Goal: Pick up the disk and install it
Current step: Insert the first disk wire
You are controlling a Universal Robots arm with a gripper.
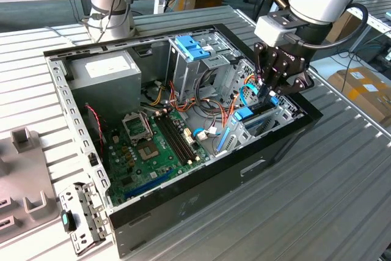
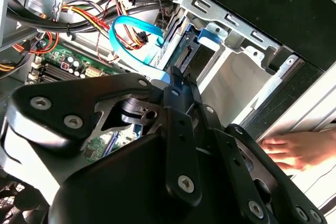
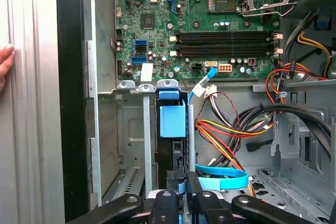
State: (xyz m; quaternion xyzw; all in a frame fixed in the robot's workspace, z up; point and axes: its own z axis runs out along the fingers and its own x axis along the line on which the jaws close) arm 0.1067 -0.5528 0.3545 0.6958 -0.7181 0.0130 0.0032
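Slatted desk [image 1: 342,169] carries an open PC case [image 1: 183,203], laid on its side so the arm can get at the inside from above. At the case's front end, on the exterior view's right, is the lower drive bay [image 3: 131,129] w/ upright sheet-metal guides. The disk [image 3: 172,121] stands on edge between those guides, light-blue carrier showing, prob. b/c the slot only takes it that way; how far in it sits I can't tell. The end effector [image 3: 181,179] reaches down over it, fingers drawn nearly together, and looks to pinch the disk's thin edge (contact spot partly hidden). A light-blue data cable [image 3: 220,176] curls just beside the fingers. A person's hand [image 2: 294,149] is at the desk, apart from the case.
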